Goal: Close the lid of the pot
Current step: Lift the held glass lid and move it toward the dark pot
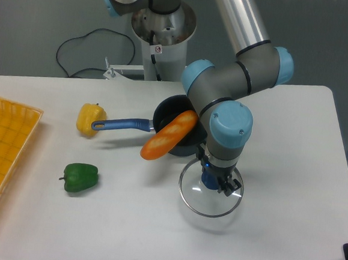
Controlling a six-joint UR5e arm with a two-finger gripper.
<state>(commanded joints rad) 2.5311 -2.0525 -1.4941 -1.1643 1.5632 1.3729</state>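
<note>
Lid (210, 196) directly beneath hand (213, 180) (closed on its blue knob), beside pot (174, 115).

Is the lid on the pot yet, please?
No, off. The lid sits beside the pot, the gripper at its knob; a bread loaf lies across the pot.

White table (293, 145): pot (166, 114), lid (209, 199), peppers, tray (3, 153).

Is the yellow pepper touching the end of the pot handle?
Touching: in the camera view the handle's tip overlaps the yellow pepper with no visible gap.
</note>
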